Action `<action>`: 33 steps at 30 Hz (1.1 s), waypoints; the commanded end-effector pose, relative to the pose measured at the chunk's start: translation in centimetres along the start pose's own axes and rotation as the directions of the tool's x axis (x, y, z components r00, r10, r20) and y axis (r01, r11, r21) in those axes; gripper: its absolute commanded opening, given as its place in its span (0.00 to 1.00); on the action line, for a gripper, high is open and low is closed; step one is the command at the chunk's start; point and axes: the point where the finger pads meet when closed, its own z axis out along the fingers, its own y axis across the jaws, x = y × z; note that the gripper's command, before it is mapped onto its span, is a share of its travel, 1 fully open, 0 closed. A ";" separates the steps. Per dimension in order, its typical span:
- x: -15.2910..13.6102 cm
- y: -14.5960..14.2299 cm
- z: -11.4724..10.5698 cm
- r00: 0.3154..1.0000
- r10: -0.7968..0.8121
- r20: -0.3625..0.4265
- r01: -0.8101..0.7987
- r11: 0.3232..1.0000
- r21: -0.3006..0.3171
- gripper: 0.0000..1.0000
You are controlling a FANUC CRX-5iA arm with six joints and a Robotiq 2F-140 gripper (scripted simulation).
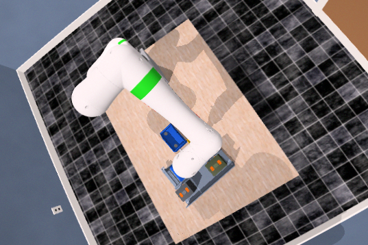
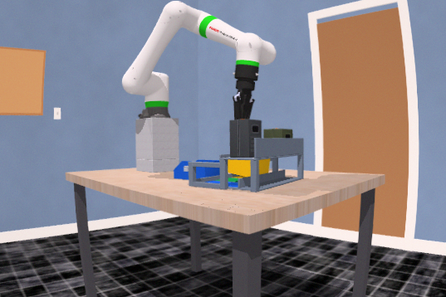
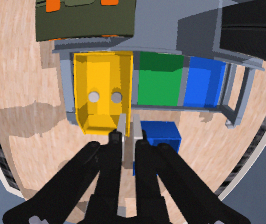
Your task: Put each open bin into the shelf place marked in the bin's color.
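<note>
gripper (image 2: 242, 113) clenched on nothing, above shelf (image 2: 278, 146) | yellow bin (image 3: 103, 99) in its slot | blue bin (image 1: 173, 137) on table (image 2: 276, 207), arm-base side of the fingers, long axis seemingly across the row | blue mark (image 3: 204, 83) vacant: 1 bin left

White arm (image 2: 184, 22) rises from the worktop's back-left corner, elbow high, forearm reaching forward toward the middle. Wrist (image 2: 246, 76) points straight down. Gripper (image 2: 242, 109) vertical, black fingers drawn nearly together with a slim gap, nothing clamped between them.
</note>
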 end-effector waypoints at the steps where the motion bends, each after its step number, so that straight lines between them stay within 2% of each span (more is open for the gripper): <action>1: 0.0 0.0 -0.1 1.000 0.000 0.000 0.000 1.000 0.000 0.06; 5: 0.0 0.0 -0.1 1.000 0.000 0.000 0.000 1.000 0.000 0.06; 6: 0.0 0.0 -0.1 1.000 0.000 0.000 0.000 1.000 0.000 0.00; 33: 0.0 0.0 -0.1 1.000 0.000 0.000 0.000 1.000 0.000 0.00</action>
